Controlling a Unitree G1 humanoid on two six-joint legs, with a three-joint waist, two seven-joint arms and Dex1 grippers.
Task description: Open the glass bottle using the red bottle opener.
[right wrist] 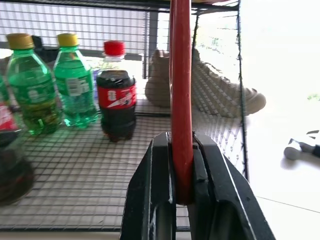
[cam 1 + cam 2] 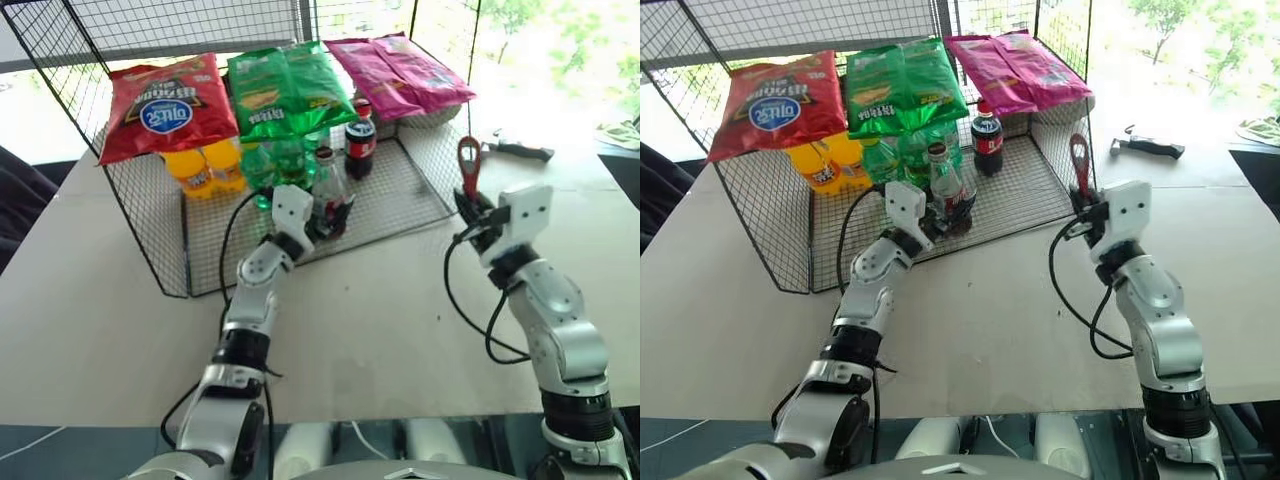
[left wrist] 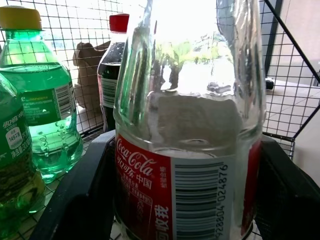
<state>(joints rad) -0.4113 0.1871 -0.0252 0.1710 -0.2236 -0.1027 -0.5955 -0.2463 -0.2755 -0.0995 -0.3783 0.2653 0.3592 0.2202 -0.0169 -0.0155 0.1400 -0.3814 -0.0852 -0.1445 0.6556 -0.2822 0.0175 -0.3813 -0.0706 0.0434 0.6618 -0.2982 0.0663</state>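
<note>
A: Where did the left gripper (image 2: 318, 222) stand?
B: At frame centre, its fingers flanking the glass bottle (image 2: 330, 192) on the wire rack (image 2: 400, 195); whether they gripped, I could not tell.
A: And the right gripper (image 2: 467, 207)?
B: Right of centre, pinching the red bottle opener (image 2: 469, 166) upright; steadying the bottle seemed in hand; next, bottle out of the rack.
A: Any writing?
B: "Coca-Cola" on its red label.

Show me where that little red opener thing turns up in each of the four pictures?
Left eye: red bottle opener upright in the right gripper.
Right eye: same.
Left wrist: not seen.
Right wrist: clamped edge-on.
Shared landmark: red-capped cola bottle.
</note>
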